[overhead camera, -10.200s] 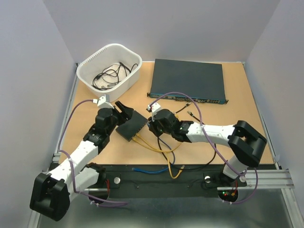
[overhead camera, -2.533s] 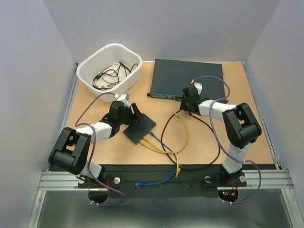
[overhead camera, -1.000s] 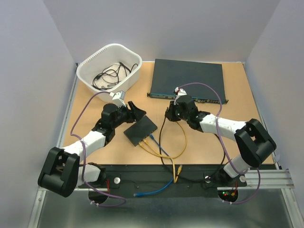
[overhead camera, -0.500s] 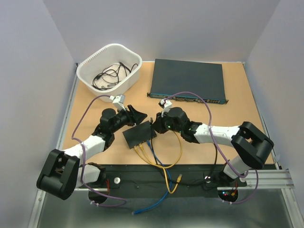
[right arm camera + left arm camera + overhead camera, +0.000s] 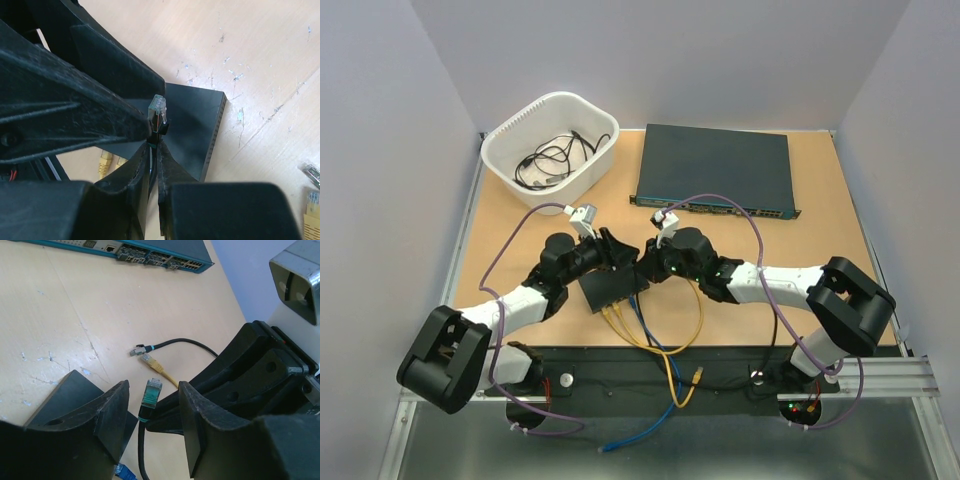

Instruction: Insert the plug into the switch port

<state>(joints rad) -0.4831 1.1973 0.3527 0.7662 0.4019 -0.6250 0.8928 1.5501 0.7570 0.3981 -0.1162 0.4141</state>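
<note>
Toward the desk's (image 5: pixel 820 250) near edge, our right pincer (image 5: pixel 154 134) pinched the plug (image 5: pixel 158 107) tight, holding it up between the left pincer's fingers. Our left pincer (image 5: pixel 152 390) was closing in, still parted and empty, probably to take the plug.

Bright, even, diffuse light from above. Shadows soft, short on table (image 5: pixel 820 270). Top view sharp. Wrist views: near foreground dark, soft-focus, black detail crushed; mid-distance sharp; mild wide-angle stretch at edges.

Your wooden table (image 5: pixel 820 250) carries: white basket (image 5: pixel 582 172) far left, large dark unit (image 5: pixel 715 165) far centre, small black box (image 5: pixel 612 288) mid-front, apparently flat; yellow plug (image 5: pixel 151 362), black-cable plug (image 5: pixel 138 350) loose beside it.
</note>
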